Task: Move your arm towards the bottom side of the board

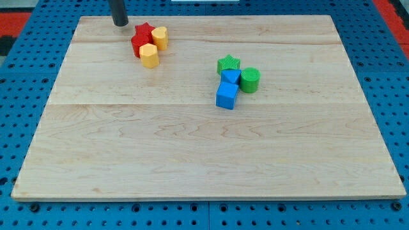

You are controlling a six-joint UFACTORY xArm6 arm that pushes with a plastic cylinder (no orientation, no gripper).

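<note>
Sitting at the far left of the board, my tip (120, 24) rests just inside the far edge, a plain rod end with nothing to open or close and nothing held. Nearest neighbours: a red star block (144, 31) just right of it, apart from the tip, with a yellow block (160, 38) (rounded, maybe heart-shaped) touching the star's right side, a red block (139, 46) beneath the star whose shape I can't make out, and a yellow hexagonal block (149, 55) at the near side of that cluster. Target is the board's near edge (204, 197), lying straight toward the view's bottom from the tip, almost the full depth of the board away. My read: a straight pull toward near passes left of the red/yellow cluster, tight but clear. Second cluster sits well right, mid-board: green star block (228, 62), green cylinder (250, 80), blue triangular block (231, 76), blue cube (226, 96), all bunched and touching. Surface is a light wooden board (128, 160) on a blue perforated table (204, 217); red strips show at the far corners.
</note>
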